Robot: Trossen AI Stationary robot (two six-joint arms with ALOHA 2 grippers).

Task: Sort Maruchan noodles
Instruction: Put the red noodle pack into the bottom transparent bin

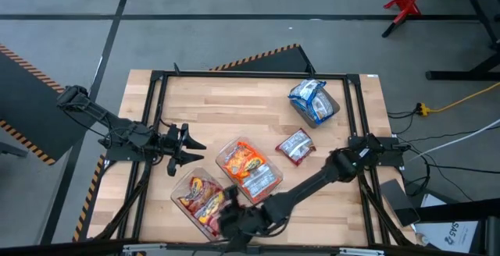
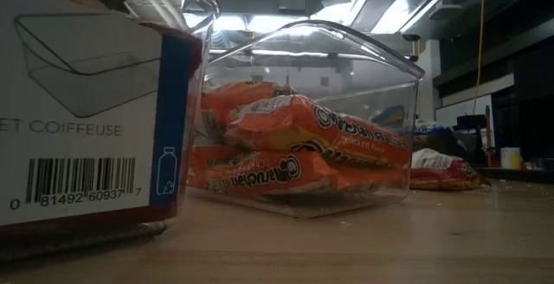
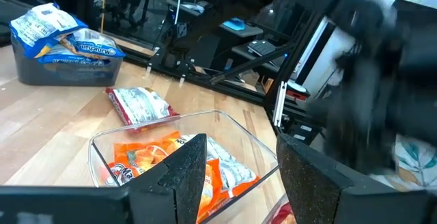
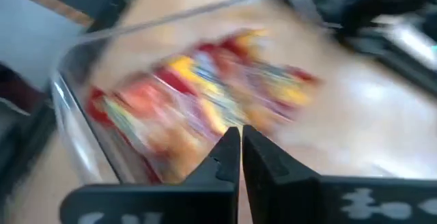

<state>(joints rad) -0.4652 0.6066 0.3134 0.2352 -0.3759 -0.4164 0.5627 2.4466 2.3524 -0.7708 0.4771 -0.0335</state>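
Right gripper (image 1: pixel 234 218) sat at the desk's (image 1: pixel 234 108) near edge, over the near clear tub (image 1: pixel 186 201) with the red packets (image 1: pixel 205 197); its fingers (image 4: pixel 229 157) were pressed together with nothing between them. That tub held only red/yellow packets, blurred in the right wrist view.

Left gripper (image 1: pixel 191 148) hovered near the left edge, beside the middle clear tub (image 1: pixel 269 186); its fingers (image 3: pixel 184 173) were partly open and held nothing.

Middle tub held the orange packets (image 1: pixel 244 162), stacked flat.

One maroon-and-silver packet (image 1: pixel 295 147) lay loose on the bare wood, just right of the middle tub and not touching it.

Towards the far right corner, the dark grey tub (image 1: pixel 324 112) held the blue packets (image 1: pixel 308 96), piled above its rim.
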